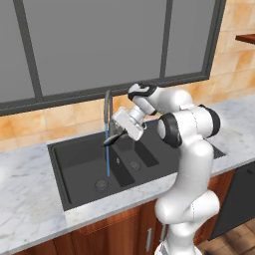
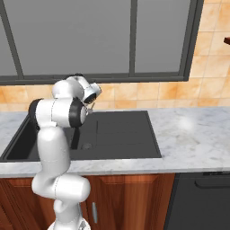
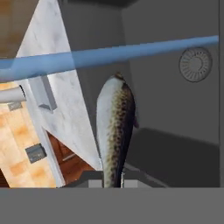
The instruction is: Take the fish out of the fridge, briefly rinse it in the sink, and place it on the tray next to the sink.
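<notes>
1. your hand [image 1: 115, 135] is clamped on the fish [image 1: 110, 139], holding it over the left basin of the sink [image 1: 79, 169], just in front of the faucet [image 1: 107, 107].

2. in the hand view the fish [image 3: 114, 127] rises from between the fingertips, its tail end down in the grip and its rounded end pointing away from you, so its long axis runs straight out along the hand's own line.

3. the water stream [image 3: 109, 54] crosses just past the fish's far end in that view. in the left base view the stream [image 1: 107, 154] drops from the spout past the fish's tip to the basin floor, so the two look to be touching or nearly so; you cannot tell for sure whether water is hitting the skin.

4. judged from this, you are in the rinse step: the fridge part is done, the tray part is not.

5. the relation that matters: the fish sticks out ahead of the hand toward the stream, so a small push along the hand's axis would carry more of its body under the water, while pulling back along the same line clears it.

6. the drain [image 3: 195, 64] lies beyond the fish, on the basin floor below.

7. the fish is slim and held by one end only, so it may slip or swing in a fast move; go gently.

8. the surface [image 2: 193, 130] to the right of the sink is in the right base view.
</notes>
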